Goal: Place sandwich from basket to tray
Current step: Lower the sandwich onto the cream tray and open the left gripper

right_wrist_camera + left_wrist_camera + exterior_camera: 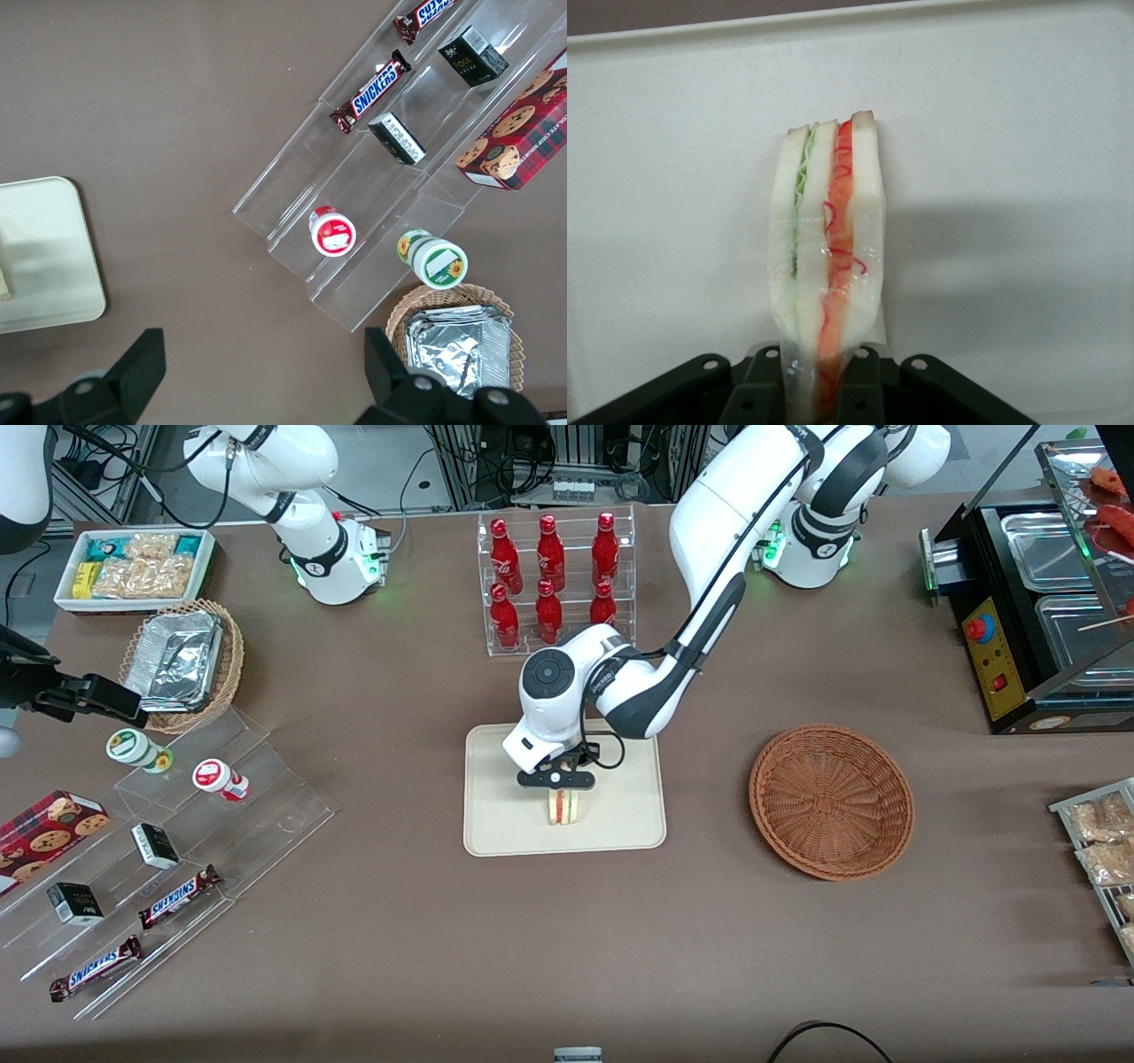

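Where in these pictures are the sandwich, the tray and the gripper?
sandwich [828, 257], left wrist view, on its filling edge.
tray [496, 797], front view, on a bare part.
gripper [558, 779], front view, between its fingertips, above the tray.

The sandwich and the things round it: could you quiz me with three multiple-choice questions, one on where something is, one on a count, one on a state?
1. Where is the clear-wrapped triangular white-bread sandwich?
A. In the round reddish-brown wicker basket
B. Over the flat cream rectangular tray
C. On the clear stepped shelf

2. How many red bottles stand in the clear rack?
A. Four
B. Six
C. Nine

3. What is the left arm's claw doing?
A. Shut on the sandwich
B. Open above the basket
C. Holding a bottle

Answers: 1 B, the front view shows the wedge over the tray, while the basket holds nothing. 2 B, two rows of three. 3 A, the left wrist view shows the fingers pinching the wedge's end.
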{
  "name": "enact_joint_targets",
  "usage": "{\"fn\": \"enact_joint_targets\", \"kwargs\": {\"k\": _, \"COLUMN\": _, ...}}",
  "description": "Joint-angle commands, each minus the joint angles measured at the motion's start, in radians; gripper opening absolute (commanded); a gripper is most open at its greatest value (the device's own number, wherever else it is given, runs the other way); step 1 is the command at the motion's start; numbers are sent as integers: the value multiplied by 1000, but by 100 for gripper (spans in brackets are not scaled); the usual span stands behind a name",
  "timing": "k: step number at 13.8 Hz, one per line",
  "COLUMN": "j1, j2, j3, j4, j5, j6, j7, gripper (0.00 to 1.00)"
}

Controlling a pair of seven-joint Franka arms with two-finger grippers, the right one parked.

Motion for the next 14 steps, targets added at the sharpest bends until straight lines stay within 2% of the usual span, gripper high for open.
{"fn": "enact_joint_targets", "kwargs": {"k": 1, "j1": -12, "j2": 7, "j3": 14, "j4": 31, "j5": 5, "j6": -6, "j7": -38, "gripper": 100}}
{"fn": "enact_joint_targets", "kwargs": {"k": 5, "j1": 1, "j2": -52, "j3": 20, "j4": 37, "j5": 5, "j6": -24, "j7": -62, "gripper": 100}}
{"fn": "enact_joint_targets", "kwargs": {"k": 9, "j1": 30, "j2": -179, "j3": 43, "j4": 33, "j5": 0, "j6": -148, "j7": -64, "gripper": 100}}
{"fn": "enact_joint_targets", "kwargs": {"k": 14, "j1": 174, "j2": -372, "j3": 41, "j4": -1, "j5": -2, "j6": -372, "j7": -52, "gripper": 100}}
